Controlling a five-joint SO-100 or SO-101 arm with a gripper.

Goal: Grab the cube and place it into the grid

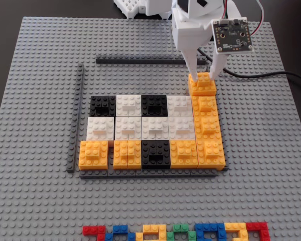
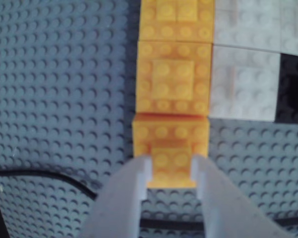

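Note:
The orange-yellow cube (image 1: pixel 202 86) (image 2: pixel 170 136) stands at the far end of the grid's right-hand orange column in the fixed view, up against the cube in front of it. My white gripper (image 1: pixel 202 76) (image 2: pixel 172 161) comes down on it from above. Its two fingers (image 2: pixel 139 173) clasp the smaller raised brick on the cube's top, one on each side. The grid (image 1: pixel 129 126) (image 2: pixel 171 82) is an array of black, white and orange cubes in three rows, with the orange column running along its right side.
The grey studded baseplate (image 1: pixel 40 201) carries it all. Dark-grey strips lie behind (image 1: pixel 140 61), to the left (image 1: pixel 76 118) and in front (image 1: pixel 150 173) of the grid. Small multicoloured bricks (image 1: pixel 175 233) line the near edge. A black cable (image 1: pixel 261 75) trails right of the arm.

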